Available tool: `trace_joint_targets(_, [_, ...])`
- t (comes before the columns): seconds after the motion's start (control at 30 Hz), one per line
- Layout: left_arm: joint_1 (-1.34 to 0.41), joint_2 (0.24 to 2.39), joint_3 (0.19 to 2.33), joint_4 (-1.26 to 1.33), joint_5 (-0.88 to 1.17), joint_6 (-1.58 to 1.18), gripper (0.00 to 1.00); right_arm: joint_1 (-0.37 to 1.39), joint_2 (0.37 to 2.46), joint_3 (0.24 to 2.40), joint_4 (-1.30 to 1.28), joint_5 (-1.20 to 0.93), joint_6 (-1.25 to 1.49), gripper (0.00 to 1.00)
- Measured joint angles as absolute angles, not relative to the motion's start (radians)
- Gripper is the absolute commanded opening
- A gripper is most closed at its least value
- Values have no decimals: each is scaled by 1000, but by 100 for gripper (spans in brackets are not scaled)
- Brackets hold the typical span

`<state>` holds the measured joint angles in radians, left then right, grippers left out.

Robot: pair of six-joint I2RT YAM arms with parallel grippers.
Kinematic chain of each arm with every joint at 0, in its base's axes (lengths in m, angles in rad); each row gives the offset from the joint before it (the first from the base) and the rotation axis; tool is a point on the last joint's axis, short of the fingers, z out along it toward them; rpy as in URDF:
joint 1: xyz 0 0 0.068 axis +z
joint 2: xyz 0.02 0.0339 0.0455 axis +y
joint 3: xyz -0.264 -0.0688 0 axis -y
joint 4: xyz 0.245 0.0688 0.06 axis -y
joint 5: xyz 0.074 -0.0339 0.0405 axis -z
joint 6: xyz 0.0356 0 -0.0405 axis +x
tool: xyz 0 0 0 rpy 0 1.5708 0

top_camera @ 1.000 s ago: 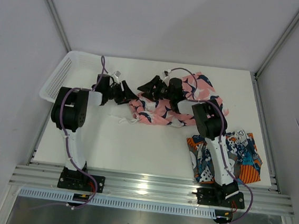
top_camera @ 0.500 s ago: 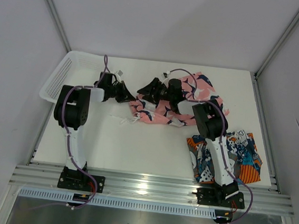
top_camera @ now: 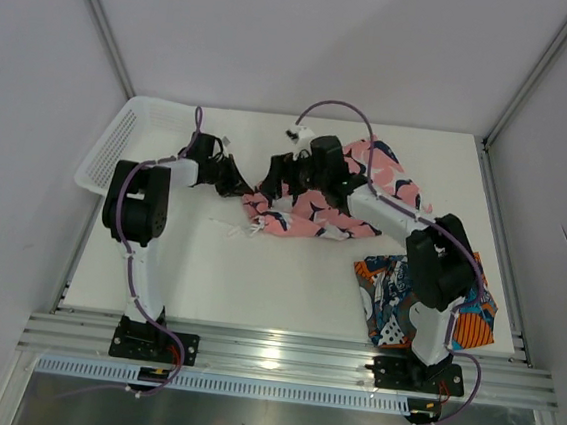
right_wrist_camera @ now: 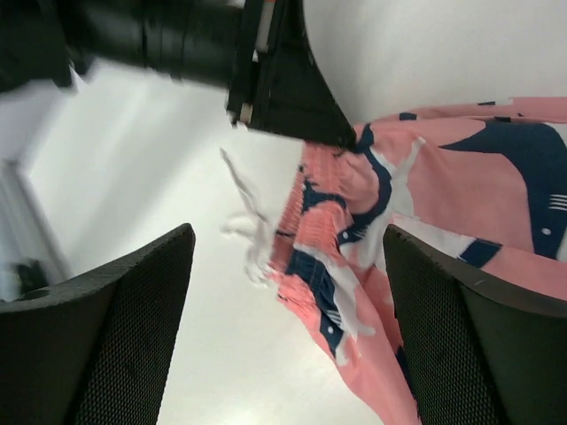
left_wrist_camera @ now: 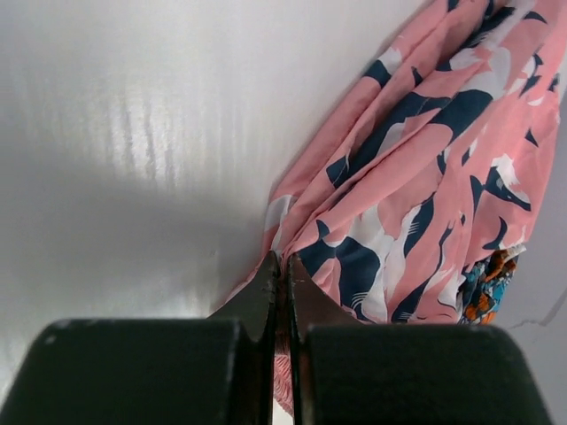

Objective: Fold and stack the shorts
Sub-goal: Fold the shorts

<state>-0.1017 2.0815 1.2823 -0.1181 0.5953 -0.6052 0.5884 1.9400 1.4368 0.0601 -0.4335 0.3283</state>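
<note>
The pink shorts (top_camera: 316, 208) with navy-and-white shapes lie crumpled at the table's middle back. My left gripper (top_camera: 241, 182) is shut on their left edge; in the left wrist view the fingertips (left_wrist_camera: 282, 268) pinch a fold of the pink shorts (left_wrist_camera: 416, 177). My right gripper (top_camera: 275, 176) hovers open just above the same end of the cloth. Its wrist view shows the pink shorts (right_wrist_camera: 425, 177) and their white drawstring (right_wrist_camera: 248, 221) between the spread fingers (right_wrist_camera: 133, 310), with the left gripper (right_wrist_camera: 292, 88) beyond. The printed blue and orange shorts (top_camera: 456, 299) lie folded at the near right.
A white mesh basket (top_camera: 135, 138) stands at the back left corner, close behind the left arm. The right arm stretches diagonally over the printed shorts. An aluminium rail (top_camera: 270, 352) runs along the near table edge, and grey walls enclose the sides.
The left gripper has shut on the pink shorts' left edge. The right arm has lifted and its jaws have spread wider.
</note>
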Motion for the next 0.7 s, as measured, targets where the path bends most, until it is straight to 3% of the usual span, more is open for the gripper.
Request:
trace_joint_targets(0.3, [-102, 2082, 1399, -339, 515, -602, 0, 870, 1909, 1347, -124, -46, -96, 91])
trace_joint_targets(0.7, [-102, 2095, 1502, -495, 464, -592, 0, 978, 1967, 1309, -52, 325, -379, 95])
